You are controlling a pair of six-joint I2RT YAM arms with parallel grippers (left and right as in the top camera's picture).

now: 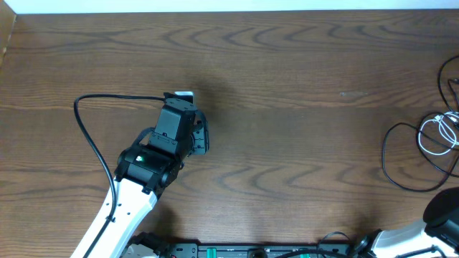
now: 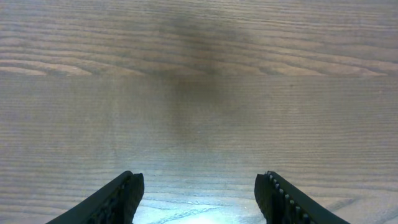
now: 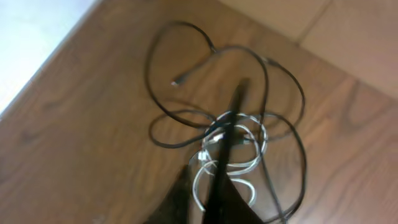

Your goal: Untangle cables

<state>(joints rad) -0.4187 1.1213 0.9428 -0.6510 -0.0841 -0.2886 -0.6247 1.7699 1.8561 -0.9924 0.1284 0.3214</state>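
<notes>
Right gripper (image 3: 237, 98), blurred, grip indeterminable, poised over cables (image 3: 255, 140) tangled at table's (image 1: 287, 57) right edge; left gripper (image 2: 199, 180) parted, empty, well apart; best begun by drawing free plug (image 3: 176, 81) clear.

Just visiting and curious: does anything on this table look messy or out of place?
Yes. The cables lie in a tangled heap at the right edge of the table, white loops wound through black ones, partly outside the overhead view. Nothing looks spilled or broken.

Robot lab: bare wooden table (image 1: 287, 57)
</notes>
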